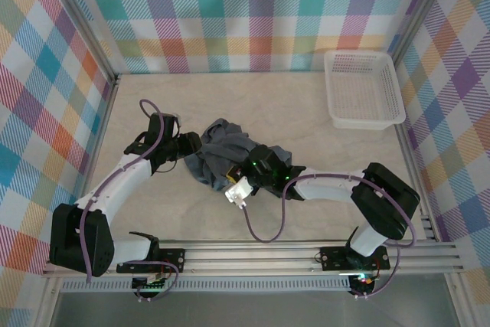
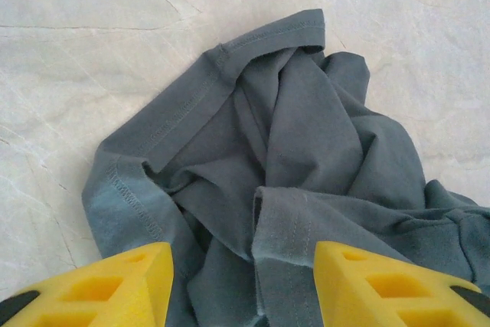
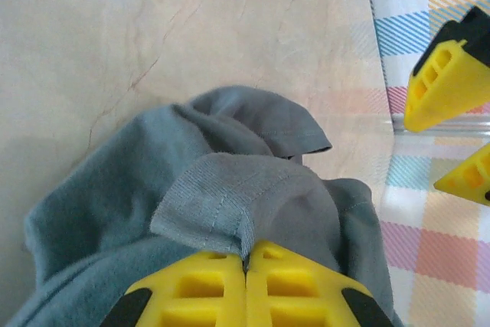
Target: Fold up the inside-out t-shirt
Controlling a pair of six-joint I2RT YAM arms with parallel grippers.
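Note:
The inside-out t-shirt (image 1: 226, 147) lies crumpled in a dark grey heap at the middle of the table, its seams and stitching showing. My left gripper (image 1: 193, 145) is at the heap's left side. In the left wrist view it (image 2: 243, 266) stands open, with its yellow fingers (image 2: 130, 281) astride folds of the t-shirt (image 2: 306, 135), a hemmed edge between them. My right gripper (image 1: 256, 165) is at the heap's right side. In the right wrist view it (image 3: 246, 254) is shut on a ribbed, stitched band (image 3: 222, 193) of the t-shirt (image 3: 99, 204).
A white mesh basket (image 1: 366, 119) stands at the far right of the table. Checked walls close in the left, back and right sides. An aluminium rail (image 1: 253, 254) runs along the near edge. Bare tabletop (image 1: 253, 93) lies beyond the shirt.

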